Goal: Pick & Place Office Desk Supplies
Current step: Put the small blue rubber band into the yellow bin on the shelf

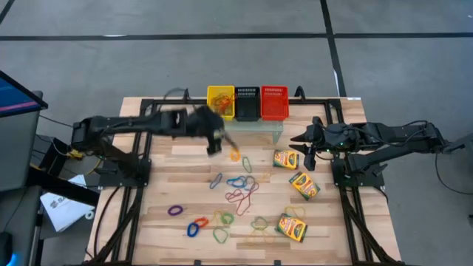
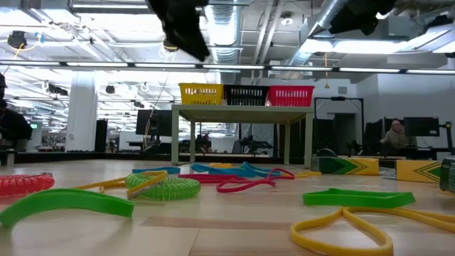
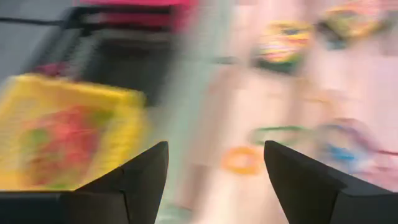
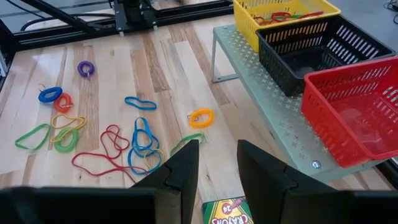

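Rubber-band loops point(image 1: 238, 193), many colours, lie flat & scattered mid-table; orange one point(image 1: 235, 156) nearest the shelf. A few sit in the yellow basket point(image 4: 283, 17). Three crayon boxes point(image 1: 304, 185) lie flat, apart, on the right.

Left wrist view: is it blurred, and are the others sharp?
Left wrist view: heavy smear across the yellow basket and orange band; only the left gripper reads crisp. High view: that arm smeared too. Right wrist view: sharp. Low view: near bands soft.
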Motion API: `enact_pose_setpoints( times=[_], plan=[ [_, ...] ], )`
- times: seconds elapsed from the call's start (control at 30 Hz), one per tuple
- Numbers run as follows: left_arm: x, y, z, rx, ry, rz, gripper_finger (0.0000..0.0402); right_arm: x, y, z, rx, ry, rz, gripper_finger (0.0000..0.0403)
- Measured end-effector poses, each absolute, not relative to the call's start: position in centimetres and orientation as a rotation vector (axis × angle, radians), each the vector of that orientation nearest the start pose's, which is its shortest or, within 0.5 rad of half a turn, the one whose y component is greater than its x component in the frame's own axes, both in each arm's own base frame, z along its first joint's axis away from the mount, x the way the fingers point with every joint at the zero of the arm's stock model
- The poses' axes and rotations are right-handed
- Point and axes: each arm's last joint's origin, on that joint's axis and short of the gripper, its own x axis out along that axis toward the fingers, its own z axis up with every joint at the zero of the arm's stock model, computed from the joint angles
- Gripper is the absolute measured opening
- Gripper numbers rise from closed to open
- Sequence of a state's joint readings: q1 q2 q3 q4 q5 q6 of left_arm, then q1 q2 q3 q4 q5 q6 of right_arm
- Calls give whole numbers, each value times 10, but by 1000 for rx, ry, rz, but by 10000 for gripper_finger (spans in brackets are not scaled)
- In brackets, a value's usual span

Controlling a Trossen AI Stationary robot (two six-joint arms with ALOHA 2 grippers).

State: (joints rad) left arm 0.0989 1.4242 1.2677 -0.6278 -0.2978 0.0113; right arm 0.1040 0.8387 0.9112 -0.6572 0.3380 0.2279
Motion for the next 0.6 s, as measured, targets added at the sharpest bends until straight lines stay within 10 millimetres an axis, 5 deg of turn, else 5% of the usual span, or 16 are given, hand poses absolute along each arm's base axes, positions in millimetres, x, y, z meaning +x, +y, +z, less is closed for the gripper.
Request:
enact_pose_setpoints(
  times=[0.13, 0.3, 0.6],
  plan=[
    [295, -13, 293, 79, 835, 317, 258, 163, 7, 325, 92, 544, -290, 108],
    [283, -53, 247, -55, 808, 342, 258, 163, 8, 325, 92, 544, -290, 108],
    [270, -67, 190, -146, 675, 359, 257, 163, 8, 325, 92, 543, -290, 108]
  ],
)
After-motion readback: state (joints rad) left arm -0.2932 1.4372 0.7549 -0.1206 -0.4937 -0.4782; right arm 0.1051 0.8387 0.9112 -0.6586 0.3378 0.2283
